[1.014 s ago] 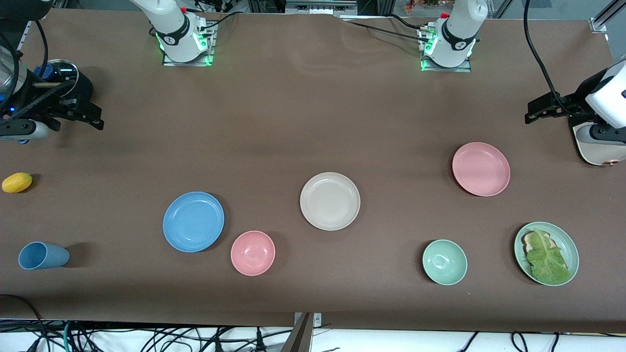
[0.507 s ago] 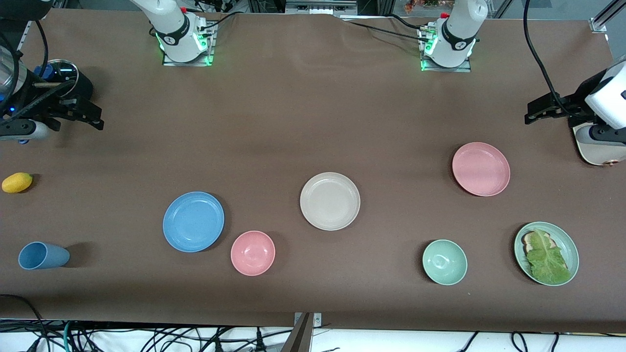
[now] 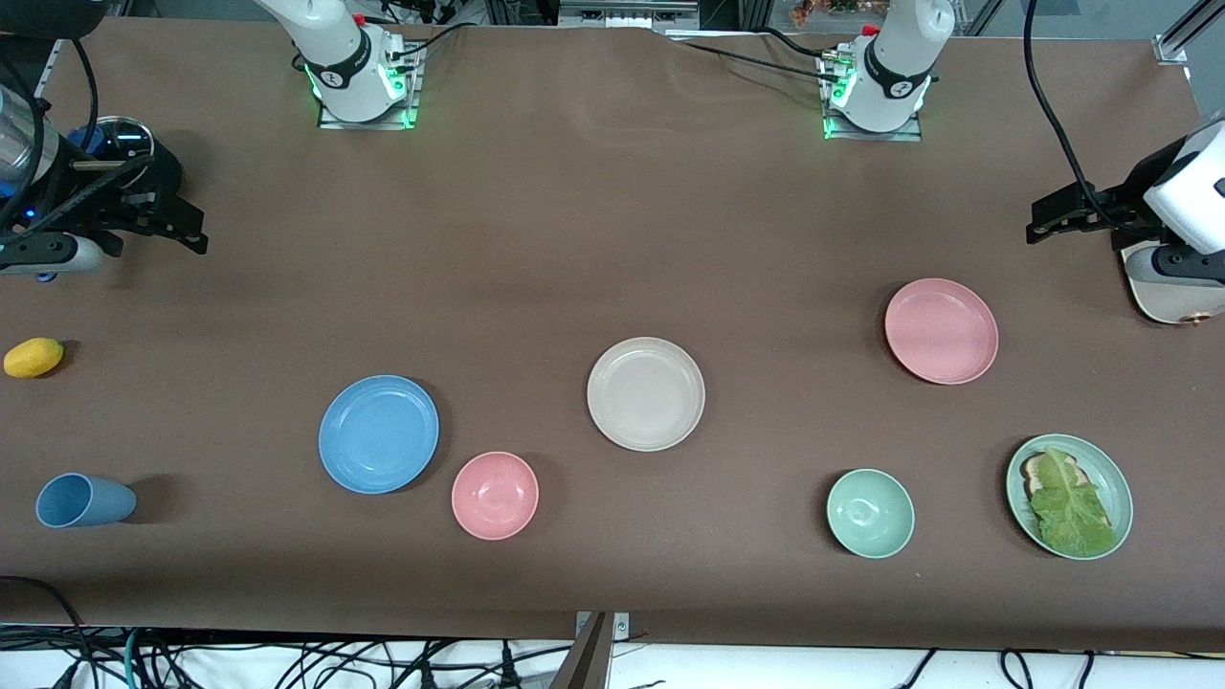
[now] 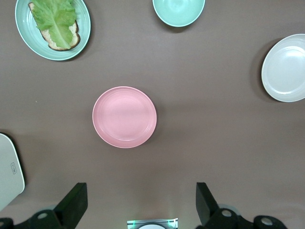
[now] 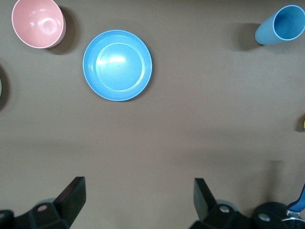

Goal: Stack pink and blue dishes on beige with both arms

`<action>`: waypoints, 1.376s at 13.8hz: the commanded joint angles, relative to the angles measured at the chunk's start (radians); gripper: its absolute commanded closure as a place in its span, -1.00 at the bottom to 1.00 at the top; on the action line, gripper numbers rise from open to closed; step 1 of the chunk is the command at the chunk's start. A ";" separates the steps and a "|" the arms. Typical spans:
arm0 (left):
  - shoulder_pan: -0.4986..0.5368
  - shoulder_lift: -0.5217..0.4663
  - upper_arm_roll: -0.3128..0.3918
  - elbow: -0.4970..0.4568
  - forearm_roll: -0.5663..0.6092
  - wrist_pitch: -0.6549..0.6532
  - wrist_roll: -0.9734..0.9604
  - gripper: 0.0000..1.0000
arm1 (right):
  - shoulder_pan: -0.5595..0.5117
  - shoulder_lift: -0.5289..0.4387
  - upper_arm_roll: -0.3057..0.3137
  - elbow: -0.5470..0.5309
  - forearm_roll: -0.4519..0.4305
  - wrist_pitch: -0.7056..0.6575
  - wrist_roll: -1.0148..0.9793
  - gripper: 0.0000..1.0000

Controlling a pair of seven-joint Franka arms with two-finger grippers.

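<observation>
The beige plate (image 3: 646,393) lies mid-table. The blue plate (image 3: 379,433) rests toward the right arm's end, also seen as the blue plate (image 5: 117,65) in the right wrist view. The pink plate (image 3: 941,331) sits toward the left arm's end, and the left wrist view shows this pink plate (image 4: 124,117) with the beige plate (image 4: 285,68) at its edge. My right gripper (image 3: 191,230) hangs open over the table's right-arm end, with nothing in it. My left gripper (image 3: 1038,220) hangs open and empty over the left-arm end. Wide gaps show at the left gripper (image 4: 140,200) and the right gripper (image 5: 138,198).
A pink bowl (image 3: 495,495) sits beside the blue plate. A green bowl (image 3: 870,513) and a green plate with bread and lettuce (image 3: 1101,478) lie near the front edge. A blue cup (image 3: 81,500), a lemon (image 3: 33,357), a lidded black pot (image 3: 120,144) and a cream toaster (image 3: 1163,287) stand at the table's ends.
The right arm has shifted very slightly. The plates and the left arm have not moved.
</observation>
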 commanded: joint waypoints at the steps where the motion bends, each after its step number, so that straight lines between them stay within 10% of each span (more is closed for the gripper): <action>1: -0.003 0.012 0.006 0.024 -0.022 -0.002 -0.004 -1.00 | -0.001 0.011 0.005 0.031 -0.001 -0.020 0.010 -1.00; 19: -0.005 0.042 0.008 0.027 -0.017 -0.002 -0.012 -1.00 | -0.004 0.011 0.004 0.031 0.002 -0.018 0.012 -1.00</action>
